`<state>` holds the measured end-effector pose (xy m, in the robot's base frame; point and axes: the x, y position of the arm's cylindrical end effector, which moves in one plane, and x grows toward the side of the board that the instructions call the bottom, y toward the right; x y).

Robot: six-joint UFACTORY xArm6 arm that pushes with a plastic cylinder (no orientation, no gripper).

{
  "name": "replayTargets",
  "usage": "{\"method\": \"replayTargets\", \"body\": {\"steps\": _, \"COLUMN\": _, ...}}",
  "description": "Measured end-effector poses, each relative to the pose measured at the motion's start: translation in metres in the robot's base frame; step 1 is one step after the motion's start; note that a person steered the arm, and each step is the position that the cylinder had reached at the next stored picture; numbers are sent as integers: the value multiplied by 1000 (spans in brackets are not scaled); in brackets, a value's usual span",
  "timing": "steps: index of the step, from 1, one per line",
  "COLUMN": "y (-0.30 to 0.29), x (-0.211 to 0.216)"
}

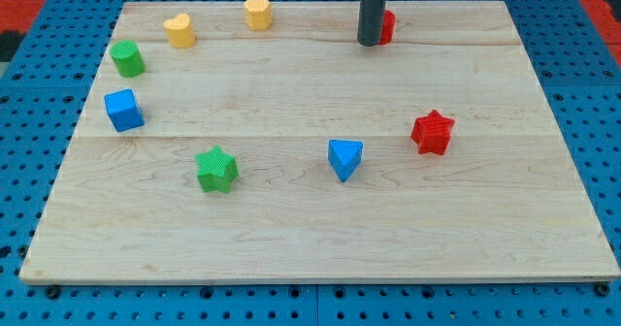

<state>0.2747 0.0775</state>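
Surface: a pale wooden board (320, 210) lying on a blue pegboard (29, 122).
Rod: a straight dark rod comes down from the view's top; there is no pincer on it, so nothing to be apart or together.
My tip (369, 43): right against the red cylinder (386, 27), on its left side, partly covering it.
Left of the red cylinder: yellow hexagonal block (257, 12), then a yellow block (179, 30), then a green cylinder (126, 58) further left and lower.
Below the red cylinder: red star (433, 132), well apart; blue triangular block (344, 158) a little to the left.
Far lower left of the red cylinder: green star (216, 168) and blue cube (123, 110).
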Motion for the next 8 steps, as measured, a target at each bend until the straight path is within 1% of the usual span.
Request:
{"method": "replayTargets", "body": {"steps": 1, "y": -13, "x": 41}}
{"method": "replayTargets", "body": {"steps": 2, "y": -20, "x": 60}}
{"method": "replayTargets", "body": {"steps": 3, "y": -20, "x": 96}}
{"method": "replayTargets", "body": {"steps": 4, "y": -20, "x": 157}}
{"method": "replayTargets", "body": {"steps": 5, "y": -34, "x": 180}}
{"method": "replayTargets", "body": {"steps": 6, "y": -35, "x": 201}}
{"method": "replayTargets", "body": {"steps": 7, "y": -42, "x": 204}}
{"method": "replayTargets", "body": {"steps": 8, "y": -75, "x": 201}}
